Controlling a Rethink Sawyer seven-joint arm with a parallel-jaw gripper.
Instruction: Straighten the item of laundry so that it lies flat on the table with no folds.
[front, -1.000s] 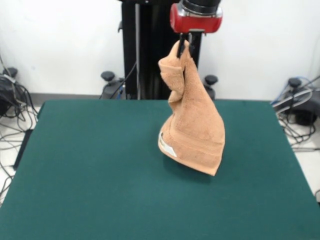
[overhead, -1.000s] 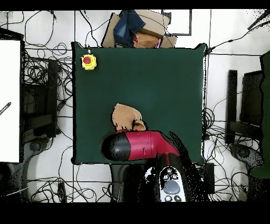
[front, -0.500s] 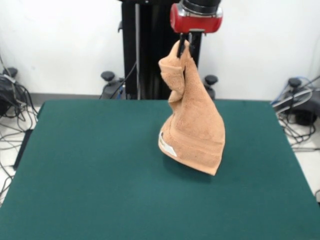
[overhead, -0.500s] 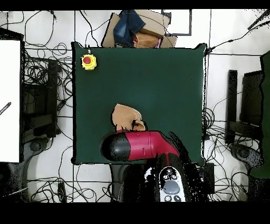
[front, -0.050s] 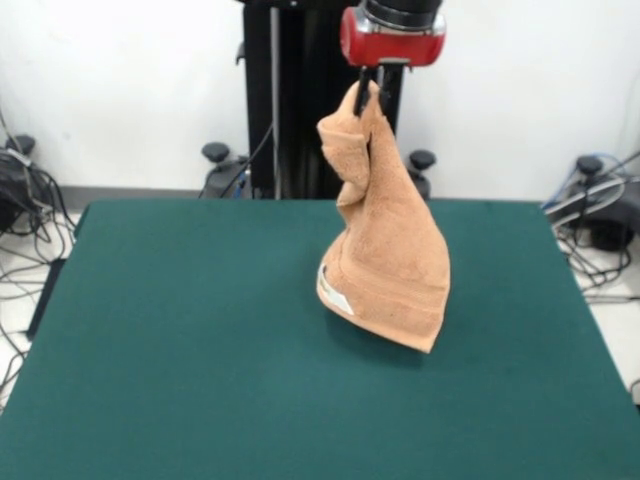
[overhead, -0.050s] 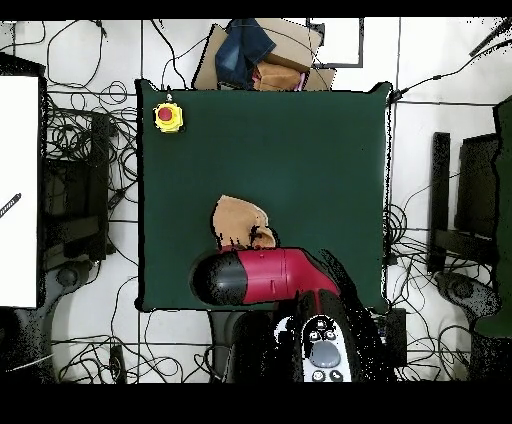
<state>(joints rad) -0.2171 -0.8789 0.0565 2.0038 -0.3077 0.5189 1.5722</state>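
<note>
The tan-orange towel (front, -0.050s: 385, 250) hangs in a crumpled cone from my gripper (front, -0.050s: 371, 90), which is shut on its top corner under the red wrist. Its lower edge, with a small white label (front, -0.050s: 336, 297), reaches down to about the level of the green table (front, -0.050s: 180, 350); whether it touches I cannot tell. In the overhead view only part of the towel (overhead, -0.050s: 236, 220) shows beyond the red arm (overhead, -0.050s: 265, 277), which hides the gripper.
A yellow box with a red button (overhead, -0.050s: 168, 117) sits at one table corner. Cardboard and dark cloth (overhead, -0.050s: 258, 52) lie off the table's far edge in the overhead view. Cables cover the floor on all sides.
</note>
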